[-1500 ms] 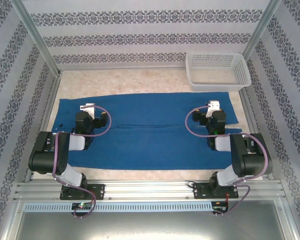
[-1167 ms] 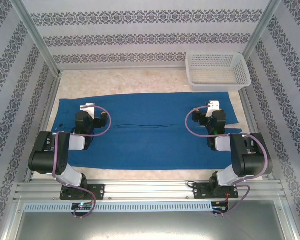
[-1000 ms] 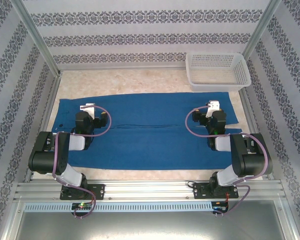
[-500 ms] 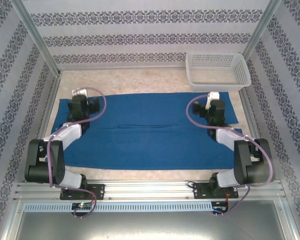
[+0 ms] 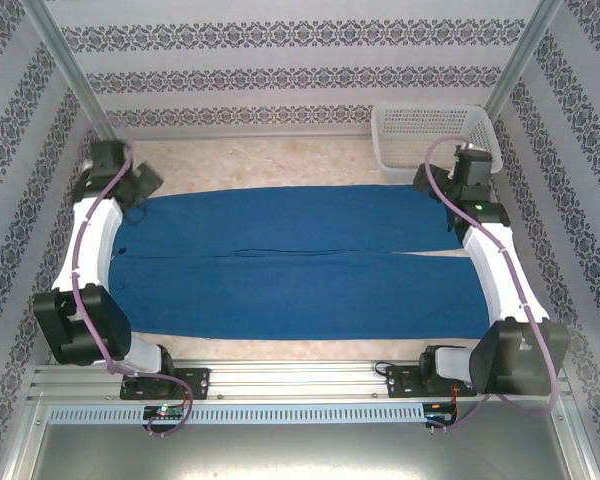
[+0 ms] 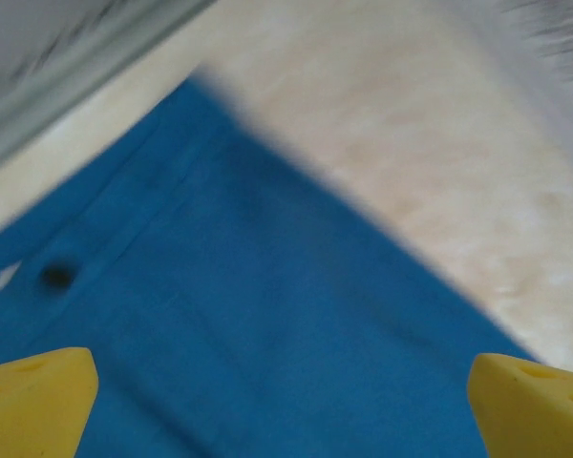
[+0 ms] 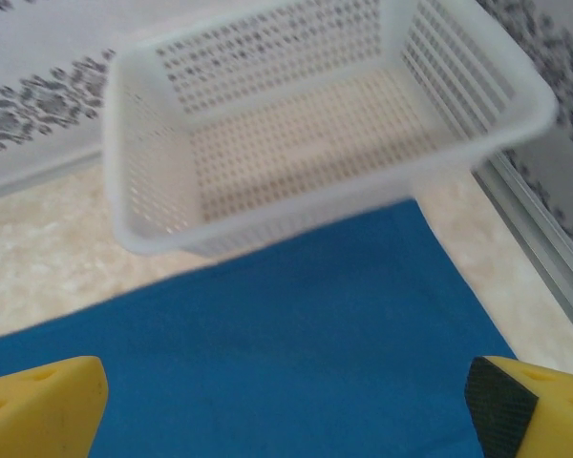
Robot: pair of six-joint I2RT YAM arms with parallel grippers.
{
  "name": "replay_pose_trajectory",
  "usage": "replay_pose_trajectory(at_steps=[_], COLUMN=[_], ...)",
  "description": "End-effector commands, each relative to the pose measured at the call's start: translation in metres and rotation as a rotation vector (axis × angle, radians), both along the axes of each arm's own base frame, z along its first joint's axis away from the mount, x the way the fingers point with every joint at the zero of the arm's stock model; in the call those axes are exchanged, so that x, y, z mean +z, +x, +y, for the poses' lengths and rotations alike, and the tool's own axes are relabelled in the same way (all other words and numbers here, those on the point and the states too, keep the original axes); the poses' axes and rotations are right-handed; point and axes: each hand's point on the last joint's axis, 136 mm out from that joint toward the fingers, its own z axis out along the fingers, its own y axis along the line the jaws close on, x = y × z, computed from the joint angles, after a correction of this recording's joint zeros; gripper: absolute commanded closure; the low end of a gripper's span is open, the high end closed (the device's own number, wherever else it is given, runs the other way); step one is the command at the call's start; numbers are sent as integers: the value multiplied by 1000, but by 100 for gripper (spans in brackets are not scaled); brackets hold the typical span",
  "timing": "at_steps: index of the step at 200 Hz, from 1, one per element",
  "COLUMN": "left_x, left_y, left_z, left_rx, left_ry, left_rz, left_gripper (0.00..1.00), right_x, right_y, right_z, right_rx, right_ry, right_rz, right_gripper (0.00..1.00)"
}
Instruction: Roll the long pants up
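Left wrist: long pants (image 6: 220, 315) lie beneath the left gripper (image 6: 285, 399), jaws parted.

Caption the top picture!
Left gripper and right gripper, open, over far corners of flat blue pants; white basket nearby.

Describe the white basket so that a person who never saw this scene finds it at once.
Start from the beige marbled table top, most of it covered by flat royal-blue fabric long pants. At the far right corner, just beyond the pants' far edge, stands a white perforated plastic basket. Unlike the soft, flat pants, it is rigid and open-topped.
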Motion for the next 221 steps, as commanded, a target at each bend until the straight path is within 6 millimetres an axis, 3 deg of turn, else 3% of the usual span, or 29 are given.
replay_pose_trajectory(at_steps=[1, 18, 31, 60, 89, 109, 126, 176, 191, 221], left_x=[-7, 6, 7, -30, -75, -98, -109, -94, -96, -121], left_y=[-67, -106, -127, -167, -220, -220, -233, -260, -256, -244], left_z=[-9, 4, 2, -22, -21, -23, -20, 24, 36, 46], left_rx=[198, 275, 294, 336, 505, 550, 608, 756, 792, 817], left_ry=[-178, -131, -183, -297, -259, -292, -298, -134, -116, -167], left_rz=[80, 131, 124, 181, 297, 249, 289, 357, 342, 392], left_gripper=[0, 0, 1, 0, 0, 0, 0, 0, 0, 0], right_x=[6, 17, 21, 18, 3, 1, 5, 12, 11, 17], right_y=[-34, -41, -43, -39, -31, -26, -26, -37, -42, -50], right_z=[2, -3, -7, -11, -11, -9, -10, -11, -11, -12], right_rx=[-31, -46, -61, -58, -59, -54, -53, -64, -72, -88], right_ry=[87, 128, 133, 131, 216, 243, 245, 238, 246, 238], right_rz=[-1, -35, -21, 6, 44, 52, 50, 31, 38, 37], right_gripper=[2, 8, 8, 6, 2, 2, 2, 2, 2, 2])
